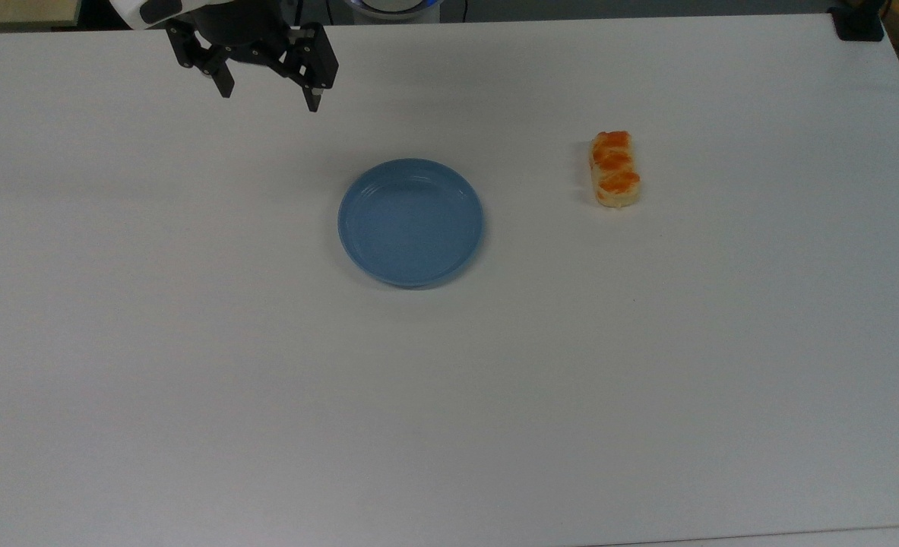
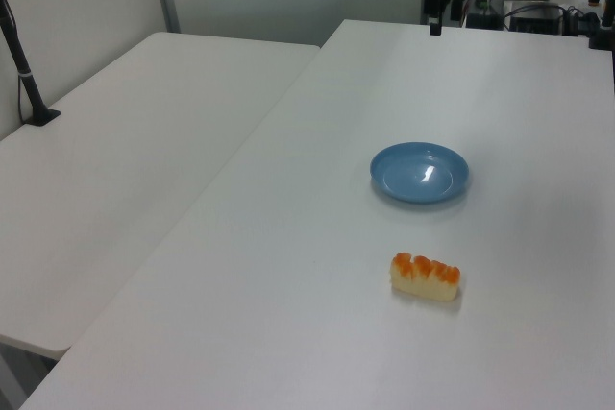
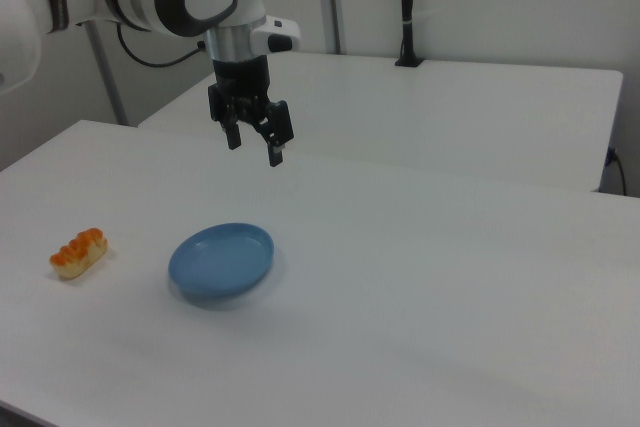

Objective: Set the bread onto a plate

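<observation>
In the top view the jaws (image 1: 269,90) hang spread wide apart and empty above the far edge of the white bench (image 1: 449,395), high off its surface, as the right view also shows (image 3: 254,145). The bread (image 1: 615,169) lies on bare bench at about three o'clock from the jaws in the top view, well apart from them, with the plate (image 1: 410,222) lying nearer, at about five o'clock. From the plate, the bread sits at roughly two to three o'clock, well clear of the rim and not touching it. The bread's long axis runs twelve to six in the top view, its three glazed lumps in a row along it, so the short way across it runs three to nine; the two fingers also stand roughly along a three-to-nine line, which I judge should suit a grasp across the narrow width with little turning of the wrist. The coming move therefore seems to be a long traverse toward the top view's right, passing beyond the plate, then a descent. Counted: one bread (image 2: 425,277), one plate (image 2: 420,172), one arm with one pair of jaws. The plate (image 3: 221,260) is empty, and the bread (image 3: 78,252) has not yet been picked up.
</observation>
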{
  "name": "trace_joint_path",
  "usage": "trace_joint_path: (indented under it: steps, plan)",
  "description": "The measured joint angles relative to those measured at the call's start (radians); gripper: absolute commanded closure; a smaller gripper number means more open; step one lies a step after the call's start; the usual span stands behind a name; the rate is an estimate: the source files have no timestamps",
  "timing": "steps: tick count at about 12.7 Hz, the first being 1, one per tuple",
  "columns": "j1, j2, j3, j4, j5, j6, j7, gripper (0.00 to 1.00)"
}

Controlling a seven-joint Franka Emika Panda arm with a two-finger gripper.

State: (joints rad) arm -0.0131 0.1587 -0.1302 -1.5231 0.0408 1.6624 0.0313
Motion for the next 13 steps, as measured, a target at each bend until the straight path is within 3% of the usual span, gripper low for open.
trace_joint_path:
  steps: [13]
  plan:
    - [0.002, 0.0, 0.015, -0.002, -0.001, 0.0, 0.0, 0.0]
